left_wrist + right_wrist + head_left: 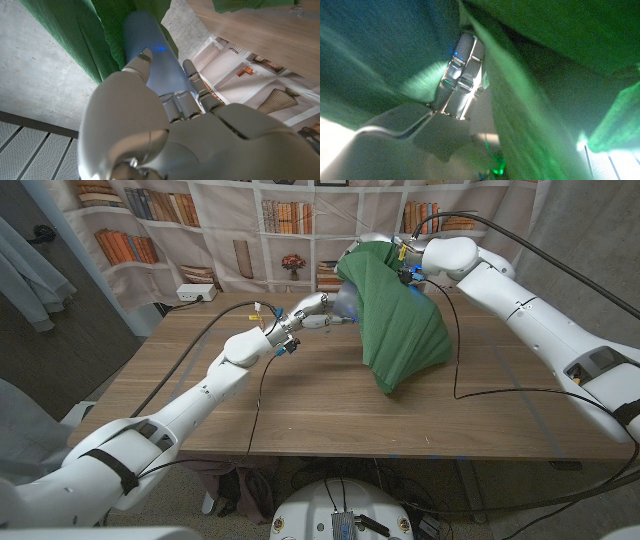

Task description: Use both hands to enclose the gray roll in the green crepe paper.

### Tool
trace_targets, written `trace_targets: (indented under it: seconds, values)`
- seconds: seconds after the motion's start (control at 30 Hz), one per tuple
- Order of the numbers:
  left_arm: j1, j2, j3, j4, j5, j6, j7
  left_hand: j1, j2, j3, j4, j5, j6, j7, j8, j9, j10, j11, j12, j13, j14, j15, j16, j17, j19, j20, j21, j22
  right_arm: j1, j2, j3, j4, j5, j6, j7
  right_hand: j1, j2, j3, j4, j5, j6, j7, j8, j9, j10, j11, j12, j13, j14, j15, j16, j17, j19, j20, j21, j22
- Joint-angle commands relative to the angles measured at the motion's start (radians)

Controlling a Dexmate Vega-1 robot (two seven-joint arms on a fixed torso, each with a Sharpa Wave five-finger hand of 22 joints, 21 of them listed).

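Both hands work well above the table. Left hand grips the gray roll steady while the right hand pinches green crepe paper, draping it over.

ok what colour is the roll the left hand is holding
Pale bluish gray roll, clearest in the left wrist view, gripped by the left hand.

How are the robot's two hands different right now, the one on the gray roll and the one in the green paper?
The left hand is bare and plain to see, gripping the gray roll; the right hand is draped in the green crepe paper, which it holds up. The left arm reaches well above the table; the right hand is raised higher. Both are white and meet at the paper.
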Motion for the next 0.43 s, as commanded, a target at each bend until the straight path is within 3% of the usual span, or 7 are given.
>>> trace_targets:
  seconds: [0.03, 0.43]
  values:
    - [0.01, 0.003, -0.02, 0.008, 0.018, -0.022, 0.044, 0.008, 0.002, -0.003, 0.001, 0.005, 0.003, -0.005, 0.008, 0.004, 0.003, -0.003, -0.003, 0.005, -0.005, -0.135, 0.002, 0.004, -0.005, -0.033, 0.005, -0.002, 0.013, 0.022, -0.011, 0.036, 0.0, 0.031, -0.004, 0.007, 0.004, 0.002, 0.001, 0.01, -0.002, -0.002, 0.0, 0.004, 0.007, -0.003, -0.001, 0.003, 0.001, -0.056, 0.0, 0.005, -0.005, -0.153, 0.006, -0.001]
    - [0.012, -0.011, -0.017, 0.013, 0.037, -0.033, 0.073, 0.009, 0.001, -0.003, 0.001, 0.005, 0.004, -0.005, 0.007, 0.0, 0.007, -0.005, -0.004, 0.003, -0.005, -0.134, 0.002, 0.004, -0.005, -0.034, 0.006, -0.001, 0.003, 0.018, -0.011, 0.05, 0.007, 0.054, 0.003, 0.006, 0.005, 0.002, 0.002, 0.011, -0.002, 0.0, -0.001, 0.005, 0.01, -0.004, -0.002, 0.003, -0.001, -0.056, -0.001, 0.007, -0.004, -0.152, 0.008, -0.004]
